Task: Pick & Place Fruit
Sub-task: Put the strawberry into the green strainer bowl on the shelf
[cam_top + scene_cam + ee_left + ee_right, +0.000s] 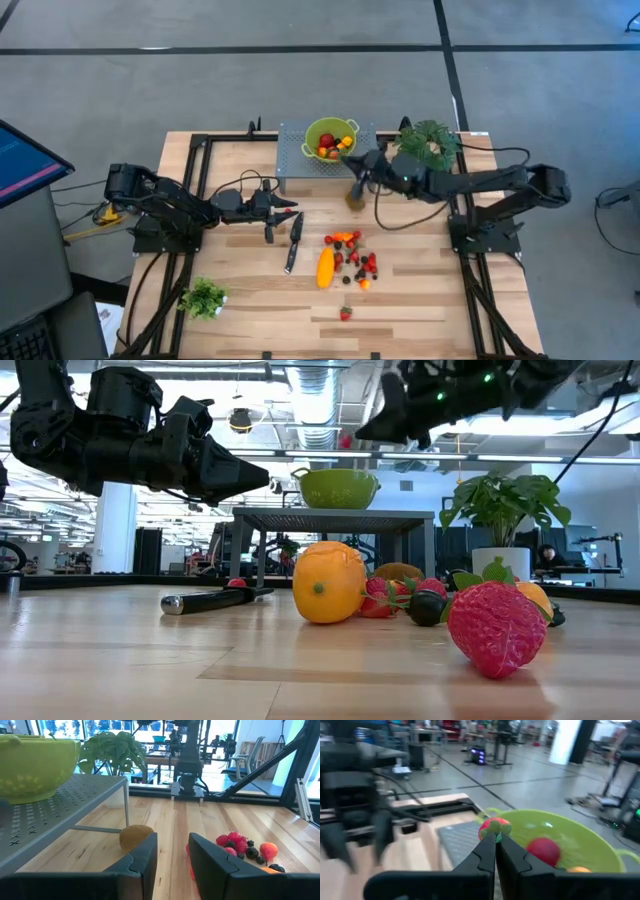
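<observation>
A green bowl point(330, 138) with fruit in it stands on a grey perforated stand point(300, 165) at the far middle. My right gripper point(348, 160) hovers at the bowl's rim point(520, 815), shut on a small red-and-green fruit point(494, 826). On the table lie a brown kiwi point(354, 200), a long yellow-orange fruit point(325, 267), a scatter of small berries and balls point(355, 258) and a lone strawberry point(345, 313). My left gripper point(172, 860) hangs level left of the stand, open, with nothing between its fingers. My right gripper holds the small fruit only at its fingertips point(487, 851), which meet on its underside point(497, 837). The fingers point roughly level toward the bowl. The fruit stands clear above the tips, lifted off everything, in front of the bowl's opening.
A black-handled knife point(293, 240) lies between my left gripper and the fruit pile. One leafy plant point(432, 140) stands at the far right by the right arm, another point(203, 297) at the near left. Bare wood lies along the near edge.
</observation>
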Robot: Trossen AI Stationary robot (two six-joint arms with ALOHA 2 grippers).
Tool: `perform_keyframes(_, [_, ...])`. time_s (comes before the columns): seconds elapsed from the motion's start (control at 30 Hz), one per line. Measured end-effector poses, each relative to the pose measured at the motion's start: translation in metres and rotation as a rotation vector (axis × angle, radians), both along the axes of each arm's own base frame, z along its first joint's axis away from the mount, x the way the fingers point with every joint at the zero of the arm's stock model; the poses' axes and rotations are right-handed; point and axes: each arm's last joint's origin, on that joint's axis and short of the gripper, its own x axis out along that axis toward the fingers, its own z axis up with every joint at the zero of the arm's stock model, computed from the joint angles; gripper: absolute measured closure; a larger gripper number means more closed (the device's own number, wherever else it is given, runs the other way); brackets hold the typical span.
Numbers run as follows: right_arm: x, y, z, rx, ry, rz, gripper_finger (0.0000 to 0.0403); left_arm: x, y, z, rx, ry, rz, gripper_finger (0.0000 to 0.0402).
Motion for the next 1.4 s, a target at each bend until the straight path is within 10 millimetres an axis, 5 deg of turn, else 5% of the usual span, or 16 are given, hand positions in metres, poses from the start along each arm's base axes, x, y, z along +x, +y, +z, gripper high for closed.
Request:
perform_keyframes(0.27, [-0.006, -0.030, -0.005, 0.026, 0.015, -0.109, 0.0403, 0.000, 0.000, 0.000, 0.000, 0.001, 0.000, 0.0296])
perform_keyframes(0.7, [-0.008, -0.035, -0.010, 0.058, 0.039, -0.130, 0.0393, 0.000, 0.000, 0.000, 0.000, 0.000, -0.001, 0.0296])
perform_keyframes(1.1, [-0.009, -0.034, -0.009, 0.055, 0.053, -0.129, 0.0287, 0.000, 0.000, 0.000, 0.000, 0.000, -0.005, 0.0296])
perform_keyframes(1.4, [-0.009, -0.001, 0.034, 0.019, -0.039, -0.015, 0.0192, 0.000, 0.000, 0.000, 0.000, 0.000, -0.004, 0.0296])
